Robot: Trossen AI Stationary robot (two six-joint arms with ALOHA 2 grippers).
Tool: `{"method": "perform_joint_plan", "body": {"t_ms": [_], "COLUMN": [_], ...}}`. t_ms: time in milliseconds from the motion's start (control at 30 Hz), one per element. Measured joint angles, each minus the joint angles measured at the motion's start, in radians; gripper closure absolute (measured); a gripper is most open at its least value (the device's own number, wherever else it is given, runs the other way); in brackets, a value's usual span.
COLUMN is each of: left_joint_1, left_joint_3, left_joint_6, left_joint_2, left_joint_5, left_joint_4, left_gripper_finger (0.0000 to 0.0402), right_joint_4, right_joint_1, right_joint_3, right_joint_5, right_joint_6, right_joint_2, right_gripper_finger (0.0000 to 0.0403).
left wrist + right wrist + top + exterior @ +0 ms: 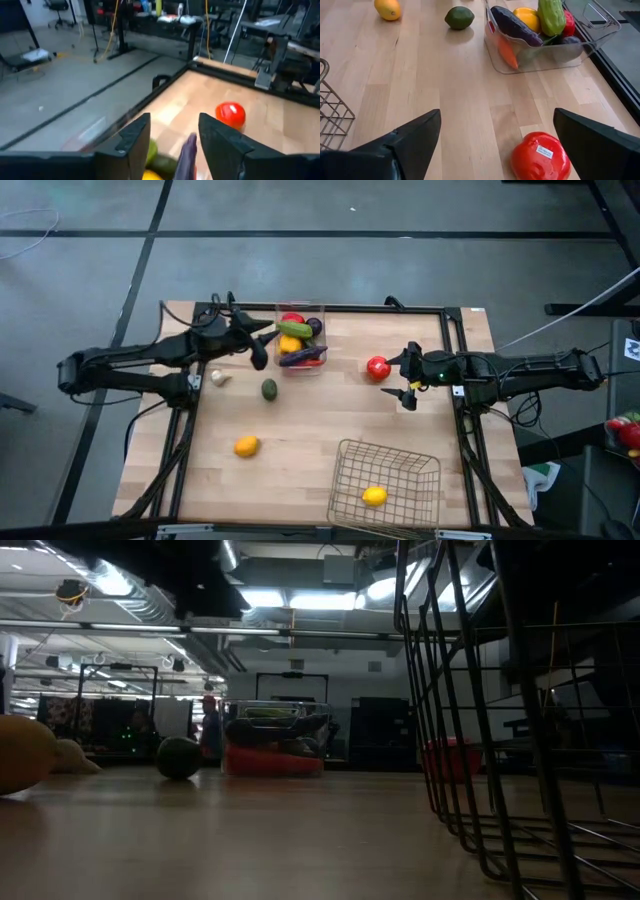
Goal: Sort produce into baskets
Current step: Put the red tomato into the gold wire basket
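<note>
One lemon (374,496) in wire basket (350,480), perhaps six pieces in clear bin (600,30); claws: left (262,345) closing, right (407,378) spread.

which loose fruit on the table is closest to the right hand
The red tomato, just ahead of the open right hand; the lime and lemon lie much farther off.

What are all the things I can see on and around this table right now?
Clear bin: one, far side of the table, piled with red, yellow, green and purple produce.
Wire basket: one, near edge, holding one yellow lemon.
Red tomato: one, on the wood before the right tool.
Green lime: one, near the bin.
Orange-yellow fruit: one, near-left.
White garlic: one, left of the lime.
Table: one, light wood.
Left tool: closing, at the bin.
Right tool: open, beside the tomato.
</note>
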Motion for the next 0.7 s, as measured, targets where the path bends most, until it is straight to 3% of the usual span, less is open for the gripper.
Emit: {"method": "perform_joint_plan", "body": {"t_ms": [267, 700], "left_joint_1": [0.000, -0.025], "left_joint_3": [-0.004, -0.287], "left_joint_6": [-0.039, -0.066], "left_joint_2": [-0.171, -0.552], "left_joint_5": [0.000, 0.075], "left_joint_4": [-0.205, -0.110], "left_gripper_finger": [0.0304, 0.0371], "right_joint_4": [-0.001, -0.002], "right_joint_1": [0.000, 0.000], "right_joint_3": [0.000, 0.000], "right_joint_5": [0.000, 0.000], "right_joint_6": [0.000, 0.000], "right_joint_2": [0.000, 0.000], "right_gripper_finger": [0.0020, 0.0020]}}
